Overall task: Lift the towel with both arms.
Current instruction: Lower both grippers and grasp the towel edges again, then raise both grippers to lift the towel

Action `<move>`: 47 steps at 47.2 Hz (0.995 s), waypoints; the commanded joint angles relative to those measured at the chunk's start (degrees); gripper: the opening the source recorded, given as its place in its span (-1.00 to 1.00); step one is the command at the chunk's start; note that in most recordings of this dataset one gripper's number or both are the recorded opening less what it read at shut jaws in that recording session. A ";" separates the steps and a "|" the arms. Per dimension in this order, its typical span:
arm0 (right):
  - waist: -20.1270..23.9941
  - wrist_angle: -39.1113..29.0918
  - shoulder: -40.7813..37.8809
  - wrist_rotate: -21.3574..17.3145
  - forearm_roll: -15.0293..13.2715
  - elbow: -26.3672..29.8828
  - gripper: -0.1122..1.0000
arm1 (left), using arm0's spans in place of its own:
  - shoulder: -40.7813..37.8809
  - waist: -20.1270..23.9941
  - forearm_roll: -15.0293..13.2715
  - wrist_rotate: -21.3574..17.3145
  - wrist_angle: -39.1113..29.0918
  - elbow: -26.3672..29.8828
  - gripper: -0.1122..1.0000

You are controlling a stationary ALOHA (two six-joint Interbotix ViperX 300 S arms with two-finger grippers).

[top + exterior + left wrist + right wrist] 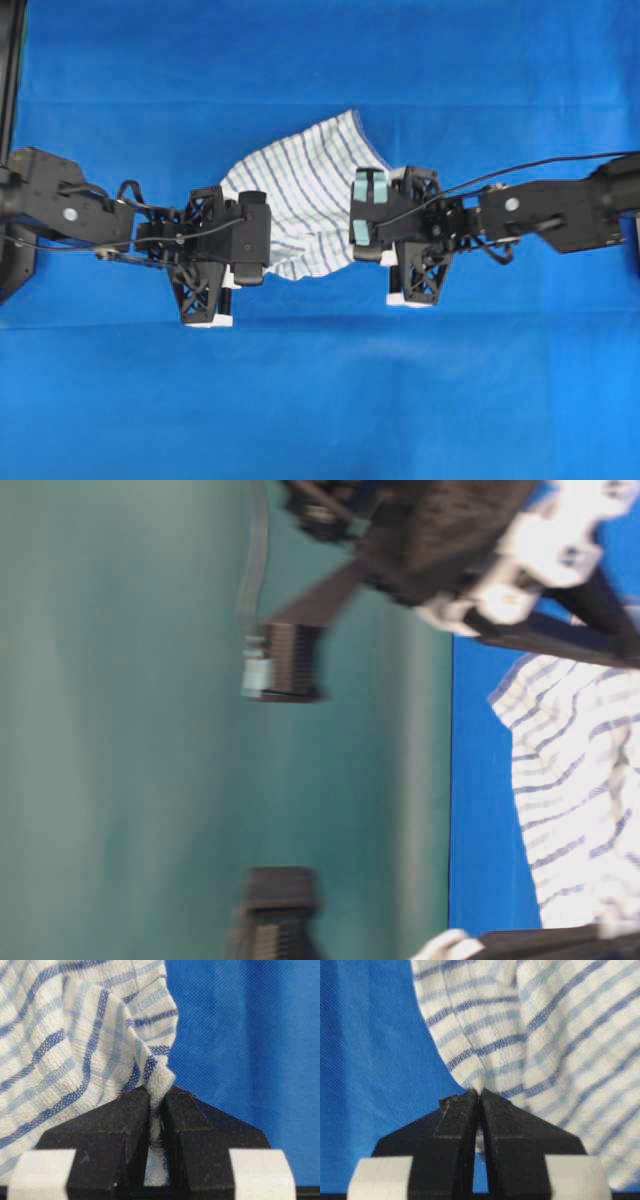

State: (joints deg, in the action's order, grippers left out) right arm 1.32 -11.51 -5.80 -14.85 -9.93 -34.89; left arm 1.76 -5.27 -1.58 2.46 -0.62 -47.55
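Observation:
The white towel (300, 185) with thin blue stripes is spread between the two arms on the blue table cloth (320, 400). My left gripper (258, 238) is at its left edge. In the left wrist view that gripper (156, 1092) is shut on a pinched fold of the towel (75, 1035). My right gripper (362, 222) is at the towel's right edge. In the right wrist view it (480, 1092) is shut on a corner of the towel (545, 1025). The table-level view shows the towel (575, 780) bunched between both wrists. Whether it touches the table I cannot tell.
A black frame (12, 80) stands at the left edge of the overhead view. Blue cloth (320, 60) covers the table all round the arms. The table-level view is turned sideways, with a teal wall (120, 730) behind.

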 commanded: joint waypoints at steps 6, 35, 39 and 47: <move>0.18 -7.38 10.02 0.00 0.09 3.69 -0.74 | 10.72 0.88 0.00 -0.18 -5.63 2.81 -0.72; 0.18 -32.96 21.71 0.97 -0.44 22.76 -0.74 | 29.62 6.06 0.62 -0.88 -27.25 16.44 -0.72; 0.18 -36.04 22.50 1.14 -0.44 26.10 -0.74 | 30.76 6.33 0.62 -0.88 -29.09 18.46 -0.72; 0.18 -40.43 23.29 2.11 -0.53 31.20 -0.74 | 32.43 6.42 0.88 -1.05 -31.90 22.15 -0.72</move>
State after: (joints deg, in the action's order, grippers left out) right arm 1.32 -50.63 16.17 -13.10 -10.28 -7.03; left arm 33.13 0.97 -1.05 1.58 -31.90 -28.30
